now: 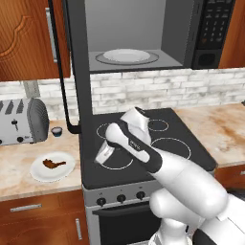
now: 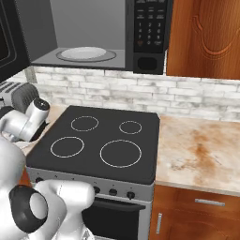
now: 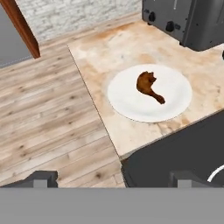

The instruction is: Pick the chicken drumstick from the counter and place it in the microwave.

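The chicken drumstick lies on a white plate on the bench, left of the stovetop and in front of the silver toaster. The gripper hangs over the stovetop's left edge, fingers spread wide and released, grasping nothing. Above, the microwave stands open, a white plate on its turntable.

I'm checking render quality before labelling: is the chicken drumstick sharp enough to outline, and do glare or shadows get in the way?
Hand view: the chicken drumstick is crisp on the white plate, no glare, hardly any shadow. Left base view: the drumstick is small and soft-edged, lighting flat and even. Right base view: even light, microwave interior evenly lit.
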Robot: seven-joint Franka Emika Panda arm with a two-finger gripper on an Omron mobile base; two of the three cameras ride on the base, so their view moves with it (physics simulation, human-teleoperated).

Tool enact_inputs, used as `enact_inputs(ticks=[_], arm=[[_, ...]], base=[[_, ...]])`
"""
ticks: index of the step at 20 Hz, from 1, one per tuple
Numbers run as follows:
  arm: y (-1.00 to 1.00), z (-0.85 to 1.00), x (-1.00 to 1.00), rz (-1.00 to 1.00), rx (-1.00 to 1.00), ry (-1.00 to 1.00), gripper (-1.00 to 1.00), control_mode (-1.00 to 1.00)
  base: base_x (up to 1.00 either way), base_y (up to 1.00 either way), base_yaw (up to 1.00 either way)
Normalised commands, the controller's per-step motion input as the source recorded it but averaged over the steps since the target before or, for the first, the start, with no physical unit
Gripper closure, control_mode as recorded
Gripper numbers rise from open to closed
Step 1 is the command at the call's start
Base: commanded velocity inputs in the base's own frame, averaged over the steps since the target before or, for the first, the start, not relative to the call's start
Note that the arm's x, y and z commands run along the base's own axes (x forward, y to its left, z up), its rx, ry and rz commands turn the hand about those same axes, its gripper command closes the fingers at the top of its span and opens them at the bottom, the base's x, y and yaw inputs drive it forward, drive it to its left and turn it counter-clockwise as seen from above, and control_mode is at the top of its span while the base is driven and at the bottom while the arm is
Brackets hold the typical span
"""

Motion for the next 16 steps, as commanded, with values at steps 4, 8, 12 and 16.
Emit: enact_inputs(ticks=[4,8,12,16], arm=[[0.98,-0.26,0.21,-0.01,0.00,0.00,-1.00,-1.00],[0.97,-0.47,0.08,-0.06,0.00,0.00,-1.00,-1.00],[0.46,-0.18,0.34,0.00,0.00,0.01,-1.00,-1.00],[0.17,-0.08,0.31,0.00,-0.03,0.00,-1.00,-1.00]], base=[[0.00,0.00,0.00],[0.00,0.00,0.00],[0.00,0.00,0.00],[0.00,0.00,0.00]])
